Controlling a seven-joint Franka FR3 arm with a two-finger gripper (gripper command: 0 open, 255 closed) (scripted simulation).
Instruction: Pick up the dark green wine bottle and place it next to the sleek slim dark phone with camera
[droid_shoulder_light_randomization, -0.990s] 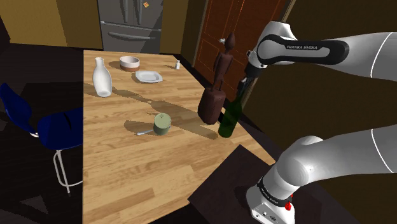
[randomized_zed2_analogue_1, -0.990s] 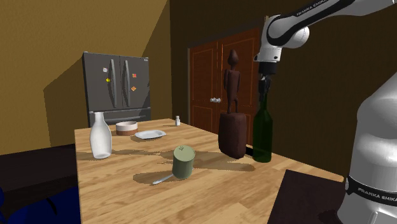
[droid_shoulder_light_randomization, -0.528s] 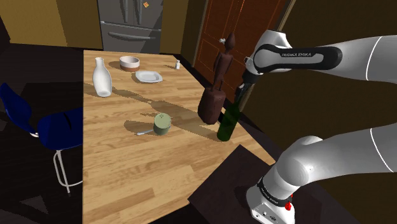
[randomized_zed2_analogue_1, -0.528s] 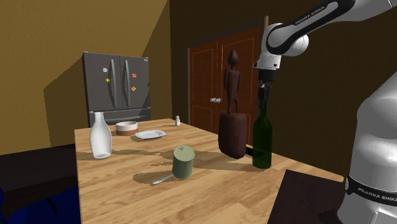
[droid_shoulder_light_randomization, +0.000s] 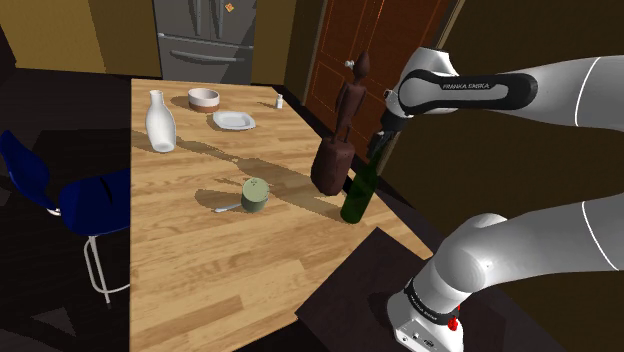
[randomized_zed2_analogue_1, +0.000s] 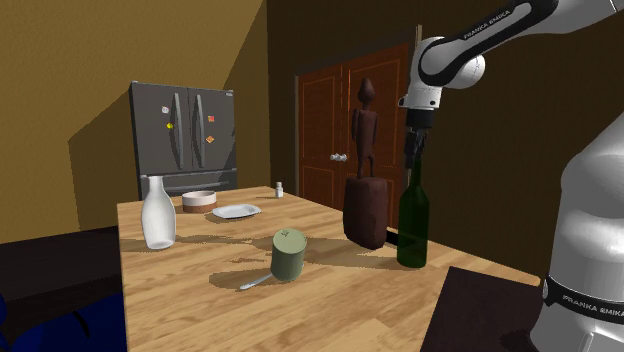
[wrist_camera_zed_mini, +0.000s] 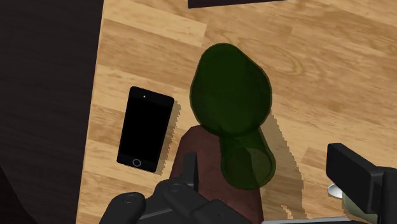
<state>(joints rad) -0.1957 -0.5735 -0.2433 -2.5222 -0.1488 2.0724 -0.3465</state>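
currently the dark green wine bottle (droid_shoulder_light_randomization: 356, 195) stands upright on the wooden surface (droid_shoulder_light_randomization: 200, 260), close to its right edge in the shoulder view and just beside the base of a tall brown carved figure (droid_shoulder_light_randomization: 338, 150). the slim black phone (wrist_camera_zed_mini: 145, 129) lies flat on the surface, near the bottle and just beside the figure's base. the end effector (wrist_camera_zed_mini: 267, 164) hangs over the bottle's mouth with its 2 fingers (wrist_camera_zed_mini: 353, 173) spread apart, 1 on each side of the neck. neither touches it, so the bottle is not held.

the bottle looks like glass, so it is probably stiff, smooth and rather slippery, and it would break in a fall. most of its weight likely sits low in the broad body. being tall for its base, it should tip easily if nudged sideways.

the neck seems the right place to take hold. it is slim enough for the 2 fingers, while the body looks too wide for them. a firm, level clasp a little below the lip would likely let the bottle hang plumb without swinging. the figure crowds 1 side, so any sideways move risks a knock.
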